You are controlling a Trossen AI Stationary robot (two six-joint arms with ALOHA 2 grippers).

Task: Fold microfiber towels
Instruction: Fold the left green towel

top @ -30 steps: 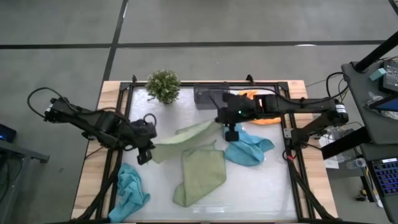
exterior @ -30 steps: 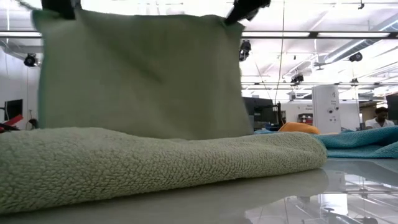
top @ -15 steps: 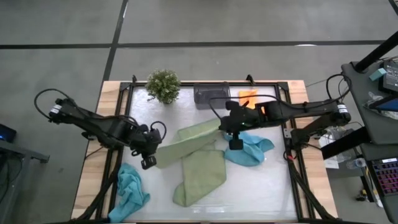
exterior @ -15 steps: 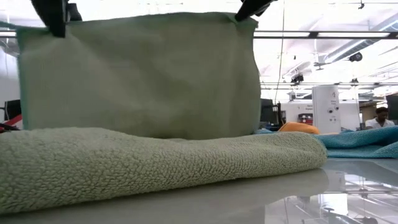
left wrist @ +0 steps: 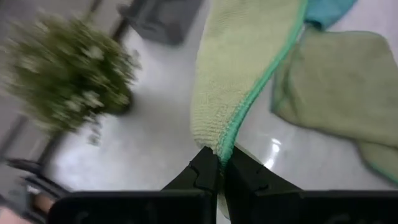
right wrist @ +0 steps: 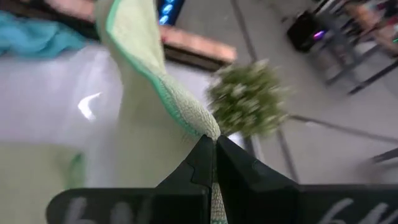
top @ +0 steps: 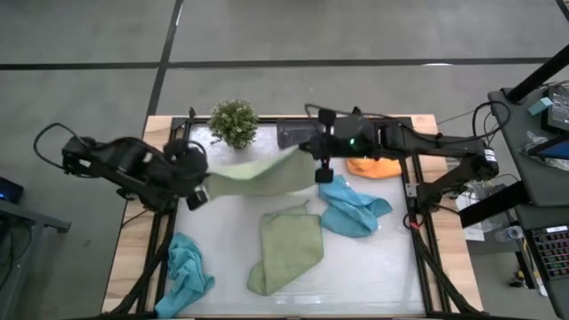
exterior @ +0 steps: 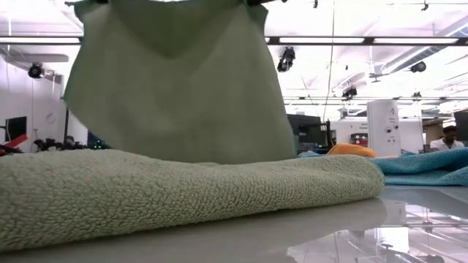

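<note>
A light green microfiber towel hangs spread between my two grippers over the far half of the table. My left gripper is shut on one upper corner and my right gripper on the other. In the low view this towel hangs like a curtain, and its lower edge is hidden behind a second light green towel. That one lies rumpled on the table's middle. A teal towel lies bunched at the right. Another teal towel hangs over the near left edge. My left gripper pinches a corner of the light green towel between its two fingers, right beside the teal hem. The fingers slant down from the table's left side. The cloth runs away from them toward my other gripper, spread and nearly taut. My right gripper pinches the opposite corner of the light green towel between its two fingers, coming nearly level from the table's right side. The cloth twists at the corner and falls away below the fingers.
A small potted plant stands at the far left, close behind the hanging towel. A grey bin stands at the far middle, and an orange towel lies at the far right. Bare tabletop shows at the near right.
Both grippers have risen and gone toward the table's far edge, still shut on the towel's corners. The towel has been carried up and back with them. My left gripper has also drawn toward the left edge and tipped further down.
</note>
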